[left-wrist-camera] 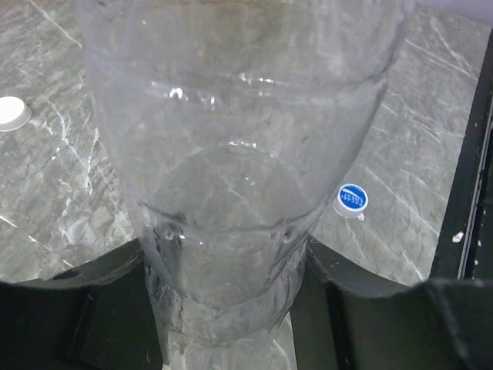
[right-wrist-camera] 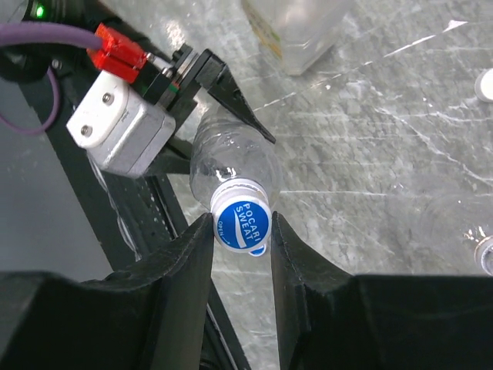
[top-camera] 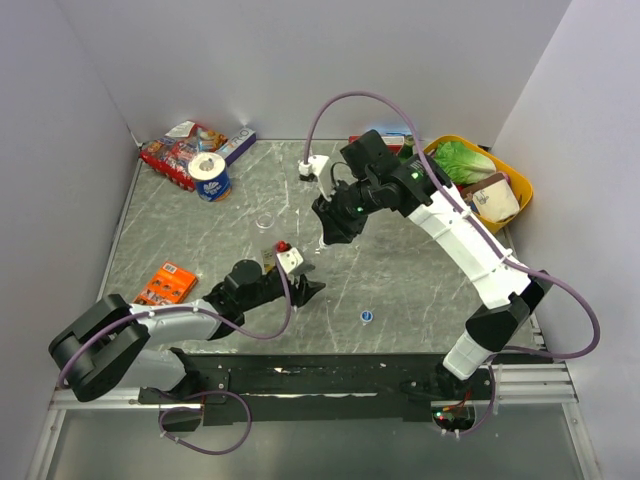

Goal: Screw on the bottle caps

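My left gripper (top-camera: 306, 288) is shut on a clear bottle (left-wrist-camera: 231, 154), which stands upright between its fingers (left-wrist-camera: 100, 274). A blue cap (right-wrist-camera: 241, 218) marked Pocari Sweat sits on this bottle's neck. My right gripper (right-wrist-camera: 240, 225) reaches down from above (top-camera: 328, 238), with its jaws closed against the sides of that cap. A second blue cap (top-camera: 367, 316) lies loose on the table and also shows in the left wrist view (left-wrist-camera: 352, 198). A white cap (left-wrist-camera: 11, 112) lies further off. A bottle with a yellow label (right-wrist-camera: 296, 31) and another clear bottle (right-wrist-camera: 479, 248) stand nearby.
Snack packets (top-camera: 180, 150) and a blue-and-white tape roll (top-camera: 210, 177) lie at the back left. An orange packet (top-camera: 165, 283) lies at the left. A yellow basket (top-camera: 515, 175) with greens stands at the back right. A black rail (top-camera: 330, 375) runs along the near edge.
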Available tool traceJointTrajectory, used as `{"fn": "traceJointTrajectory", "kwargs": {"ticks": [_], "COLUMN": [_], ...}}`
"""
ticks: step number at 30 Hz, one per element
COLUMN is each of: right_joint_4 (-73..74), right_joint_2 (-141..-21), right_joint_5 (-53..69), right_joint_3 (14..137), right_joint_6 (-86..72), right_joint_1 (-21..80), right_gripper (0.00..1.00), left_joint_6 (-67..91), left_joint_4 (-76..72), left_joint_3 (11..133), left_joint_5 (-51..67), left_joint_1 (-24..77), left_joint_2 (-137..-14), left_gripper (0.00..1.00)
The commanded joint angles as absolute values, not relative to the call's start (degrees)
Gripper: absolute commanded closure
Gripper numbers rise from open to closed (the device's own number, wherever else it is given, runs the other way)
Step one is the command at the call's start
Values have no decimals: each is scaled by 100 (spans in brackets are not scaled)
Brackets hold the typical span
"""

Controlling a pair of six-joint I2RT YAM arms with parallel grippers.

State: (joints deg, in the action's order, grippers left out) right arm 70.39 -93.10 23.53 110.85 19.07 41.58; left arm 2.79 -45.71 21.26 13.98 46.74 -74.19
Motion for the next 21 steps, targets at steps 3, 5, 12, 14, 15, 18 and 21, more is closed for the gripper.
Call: {"fn": "traceJointTrajectory", "kwargs": {"ticks": [3,5,12,14,15,18,21], "right_joint_4": [7445,7409,7286,7242,7216,7119,7049], "right_joint_2": [-9334,-9343,-9202,-9141,-9115,-9000,-8868], "right_joint_5": [2119,1856,1503,1529,1529,1564,1774], "right_joint_3": [11249,11372,11382,11312,11277,11197,11066], "right_joint_6": [950,783,562,615,633,642,580], "right_joint_1": [4254,4245,4219,4219,4219,4219,4166], "right_gripper": [100,100,100,100,100,100,100], "left_joint_6": [1098,1239,1538,1634,1670,1819,1872], "left_joint_4": [-5687,-5608,-5414,-5388,-5362,-5326,-5326], "left_joint_3": [2997,3146,3410,3445,3454,3419,3305], "left_joint_5": [791,782,747,782,791,817,826], "left_joint_1": [4605,4614,4605,4606,4605,4588,4588], "left_joint_2": [-7400,-7453,-7488,-7488,-7488,-7445,-7374], "left_gripper": [99,99,99,99,99,99,99]}}
